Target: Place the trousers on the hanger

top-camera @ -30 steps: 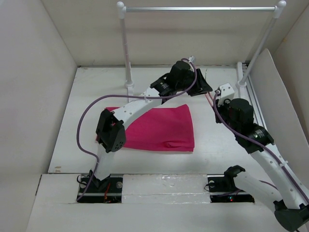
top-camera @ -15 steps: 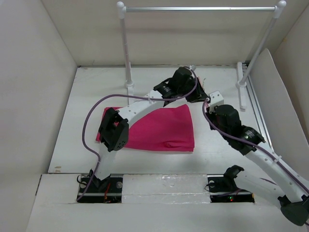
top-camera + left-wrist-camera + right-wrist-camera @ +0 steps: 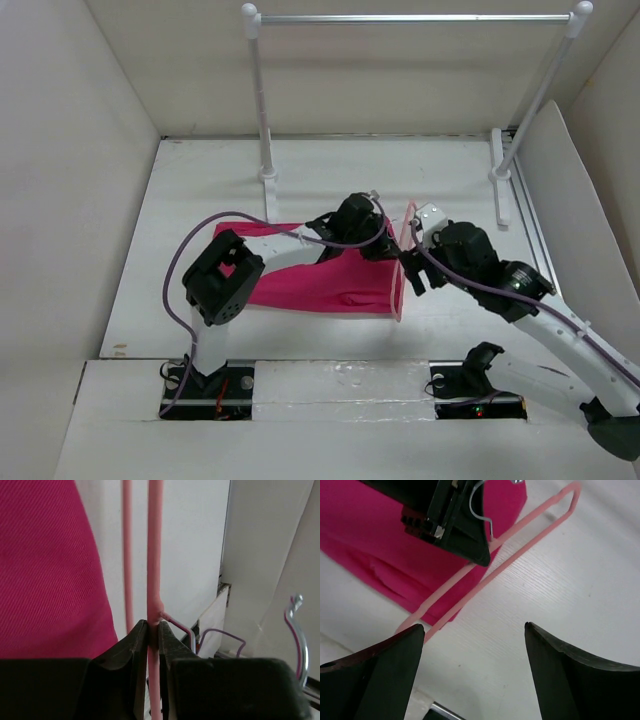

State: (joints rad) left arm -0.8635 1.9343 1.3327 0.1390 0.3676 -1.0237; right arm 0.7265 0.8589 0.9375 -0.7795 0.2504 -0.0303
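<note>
1. Trousers (image 3: 320, 285) lie flat on the white table (image 3: 190, 190), a folded magenta slab in front of the left arm's base.
2. Left gripper (image 3: 151, 626) is pinched tight on one thin bar of the hanger (image 3: 154, 555), just beside its metal hook.
3. Hanger runs along the trousers' right edge, its lower end over the cloth's corner.
4. Right gripper (image 3: 473, 628) hangs above the hanger's bars, fingers spread wide, holding nothing.

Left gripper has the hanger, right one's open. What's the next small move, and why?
Probably move the open right gripper to the trousers' right edge and pinch it. The left gripper is shut on the hanger near its hook, holding it at that edge, so the cloth likely needs feeding through next.
</note>
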